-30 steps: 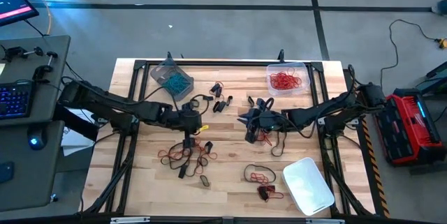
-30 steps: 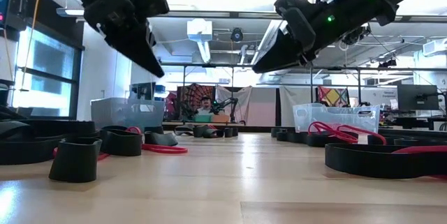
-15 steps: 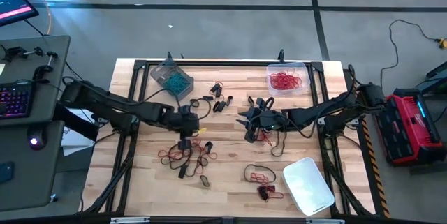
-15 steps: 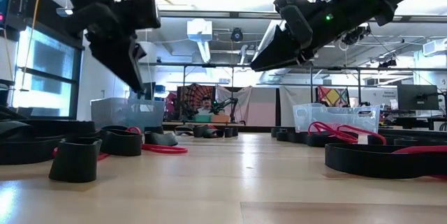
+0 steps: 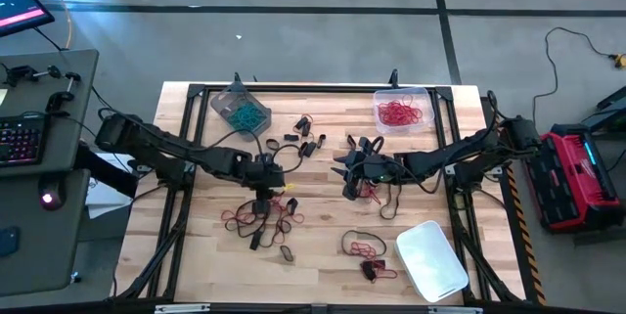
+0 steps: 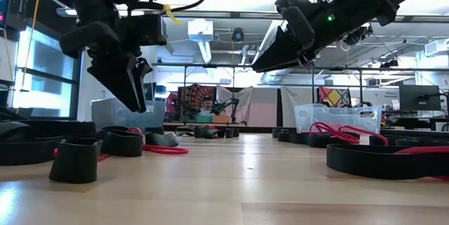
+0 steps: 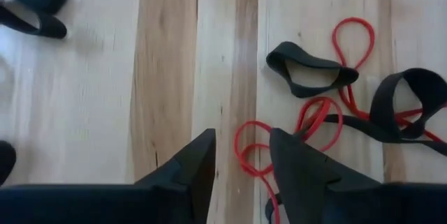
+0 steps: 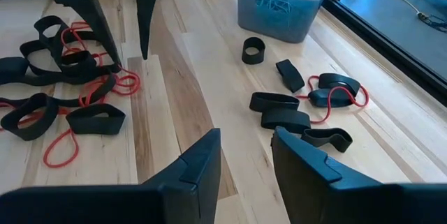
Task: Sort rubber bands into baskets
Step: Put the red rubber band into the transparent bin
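My left gripper (image 5: 262, 195) (image 6: 133, 102) hangs open, pointing steeply down over a loose heap of red and black rubber bands (image 5: 259, 220). In the left wrist view its fingertips (image 7: 242, 155) stand on either side of a red band (image 7: 253, 155) lying on the wood, above it and not touching. My right gripper (image 5: 344, 172) (image 8: 244, 154) stands open and higher up near the table's middle, with nothing between its fingers. The grey-tinted basket (image 5: 240, 109) holds teal bands, the clear basket (image 5: 401, 111) holds red ones, and the whitish basket (image 5: 430, 258) lies at the near right.
More black bands lie scattered at the far middle (image 5: 303, 143) (image 8: 283, 109). Under the right gripper there are black and red ones (image 5: 370, 192), and another small heap (image 5: 364, 247) lies near the whitish basket. Bare wood shows at the table's near left.
My left gripper has come down toward the heap of red and black bands, tipped to point more steeply down, and opened. The right arm has kept still. No band has moved.
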Action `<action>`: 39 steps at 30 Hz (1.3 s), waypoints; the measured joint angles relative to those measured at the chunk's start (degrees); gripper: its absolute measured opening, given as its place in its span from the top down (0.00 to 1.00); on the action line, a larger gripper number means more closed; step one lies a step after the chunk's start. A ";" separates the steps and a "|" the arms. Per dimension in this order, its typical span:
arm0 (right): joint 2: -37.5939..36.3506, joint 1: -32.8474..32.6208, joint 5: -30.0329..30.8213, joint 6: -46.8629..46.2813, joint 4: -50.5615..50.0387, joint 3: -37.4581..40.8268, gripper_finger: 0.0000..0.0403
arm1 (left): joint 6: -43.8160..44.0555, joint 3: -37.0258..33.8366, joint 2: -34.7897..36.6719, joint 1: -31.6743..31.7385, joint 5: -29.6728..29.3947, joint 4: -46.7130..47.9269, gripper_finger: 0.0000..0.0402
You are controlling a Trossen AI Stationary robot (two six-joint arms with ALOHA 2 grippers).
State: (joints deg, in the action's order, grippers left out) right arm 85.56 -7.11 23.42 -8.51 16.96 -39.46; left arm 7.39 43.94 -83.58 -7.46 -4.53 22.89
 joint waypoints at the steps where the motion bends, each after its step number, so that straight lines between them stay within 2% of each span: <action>1: 0.00 0.00 0.00 0.00 -0.04 0.00 0.70 | 0.03 0.00 0.01 0.00 0.48 -0.09 0.67; 6: 0.00 0.00 -0.02 0.00 -0.12 0.00 0.70 | 0.83 -0.46 0.01 -0.21 2.40 -0.60 0.67; 14: 0.00 0.00 -0.01 0.00 -0.08 0.00 0.70 | 3.54 -6.44 0.03 -0.20 2.44 -6.20 0.67; 24: 0.00 0.00 0.00 0.00 -0.01 0.00 0.71 | 4.54 -6.82 -0.23 -0.90 4.19 -6.66 0.67; 33: 0.00 0.00 0.00 0.00 0.03 0.00 0.71 | 4.97 -6.82 -2.39 -0.01 -0.16 -6.52 0.67; 39: 0.00 0.00 0.00 0.00 0.03 0.00 0.71 | 4.95 -6.82 -2.39 0.72 0.13 -6.07 0.67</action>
State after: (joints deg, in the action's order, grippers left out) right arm 85.56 -7.11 23.42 -8.51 16.99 -39.46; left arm 12.34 37.12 -85.97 -6.74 -4.40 16.83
